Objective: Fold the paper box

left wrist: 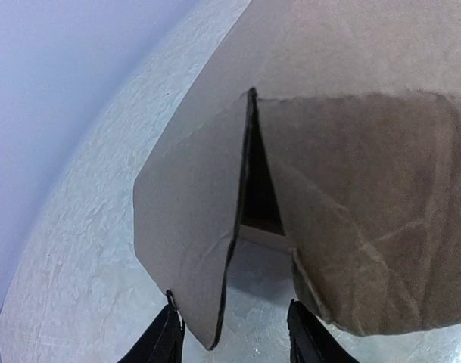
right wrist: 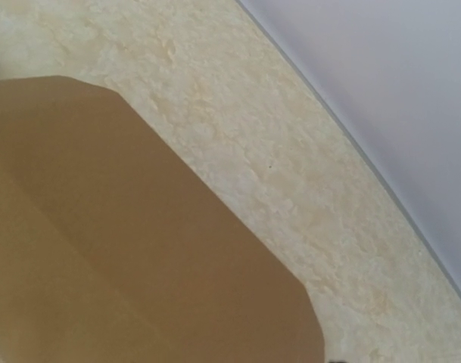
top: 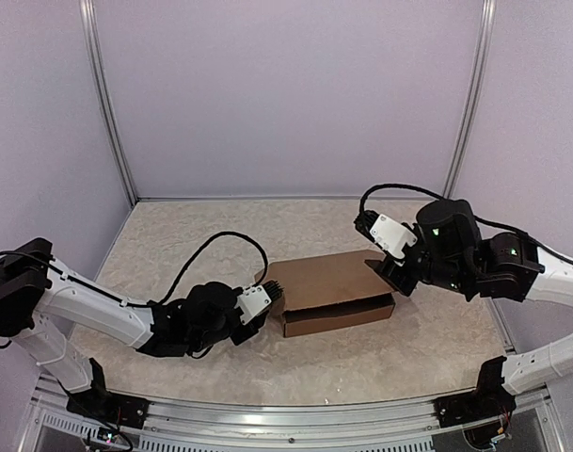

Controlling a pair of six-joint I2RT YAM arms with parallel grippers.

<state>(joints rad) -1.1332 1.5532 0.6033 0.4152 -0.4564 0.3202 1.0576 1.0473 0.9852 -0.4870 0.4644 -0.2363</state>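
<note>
Box (top: 338, 315) mostly formed, lid (top: 324, 278) down; end flaps (left wrist: 188, 227) at frame left untucked. Left gripper (left wrist: 230, 306) parted astride a flap corner; right gripper (top: 391, 273) grip can't be told.

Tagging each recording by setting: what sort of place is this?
Probably a lab robot cell: plain wall panels in aluminium framing, left arm and right arm bolted at a table edge, one paper box.
</note>
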